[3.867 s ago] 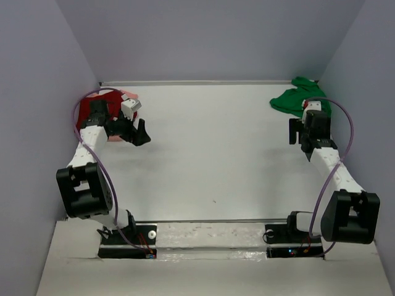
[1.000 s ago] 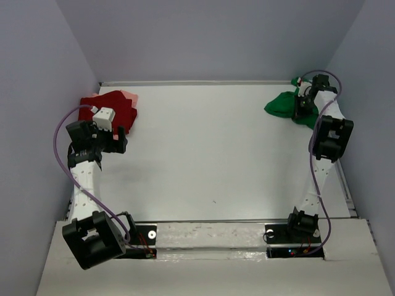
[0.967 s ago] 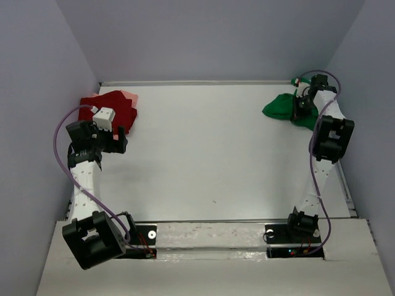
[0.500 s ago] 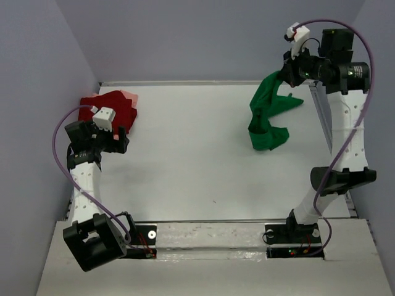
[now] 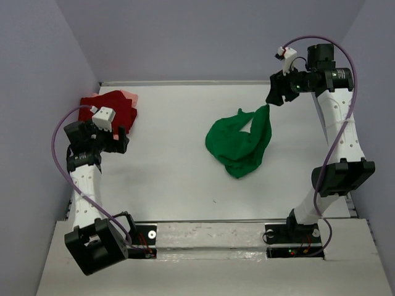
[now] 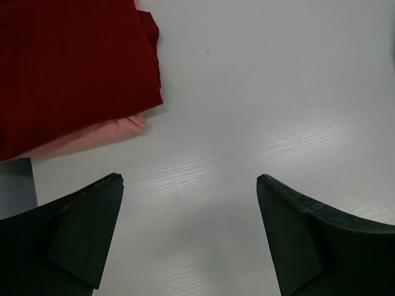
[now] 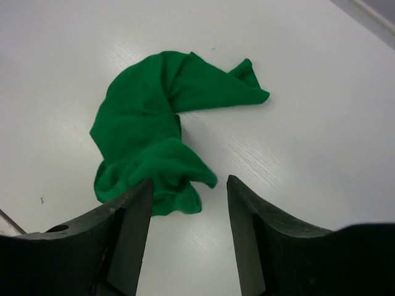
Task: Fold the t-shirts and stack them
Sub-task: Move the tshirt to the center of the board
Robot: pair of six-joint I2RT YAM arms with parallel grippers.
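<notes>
My right fingers (image 7: 123,240) are hovering released over the green shirt (image 7: 148,142) on the tabletop (image 7: 308,123); my left fingers (image 6: 74,234) are gaping empty.

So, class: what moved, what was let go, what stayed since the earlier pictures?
The right claw lifted the green t-shirt from the far right corner, swung it toward the middle and released it; it lies crumpled. The left claw drew back, open. The dark red t-shirt over the pale pink t-shirt stayed.
</notes>
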